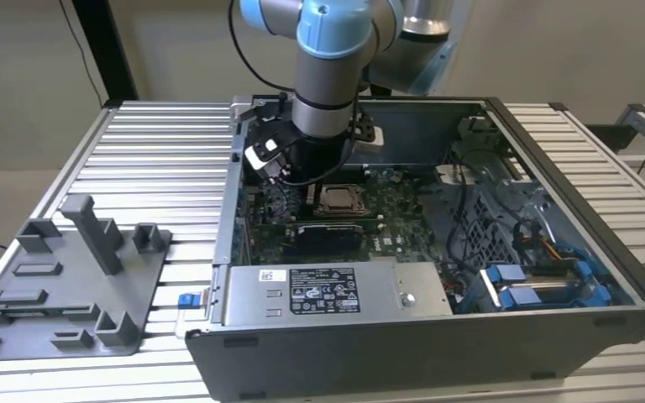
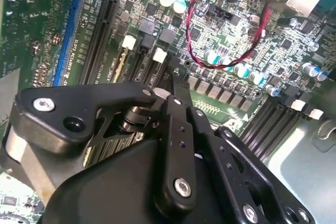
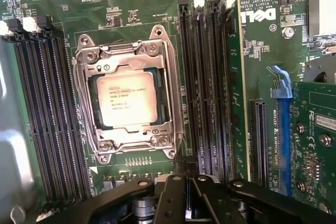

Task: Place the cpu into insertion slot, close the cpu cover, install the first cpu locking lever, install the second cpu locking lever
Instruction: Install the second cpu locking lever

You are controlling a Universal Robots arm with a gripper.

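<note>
The cpu (image 3: 127,98) lies silver face up in the insertion slot (image 3: 93,106) on the green board. The cpu cover (image 3: 170,85), a silvery frame, lies flat over it with the chip showing through its window. Thin metal lever rods (image 3: 181,114) run along the frame's sides; I cannot tell whether they are latched. My gripper (image 3: 186,182) hangs just beside one edge of the socket, fingers pressed together with nothing visible between them. The second wrist view shows the gripper (image 2: 173,72) tips low over the board. In the exterior view the gripper (image 1: 303,175) is inside the case, left of the slot (image 1: 339,200).
Black memory slots (image 3: 37,119) flank the socket on both sides, with a blue slot (image 3: 281,124) farther out. Red and black wires (image 2: 210,51) loop over the board. A power supply box (image 1: 322,290) and the case walls (image 1: 569,193) hem in the arm. A grey fixture (image 1: 65,277) sits outside.
</note>
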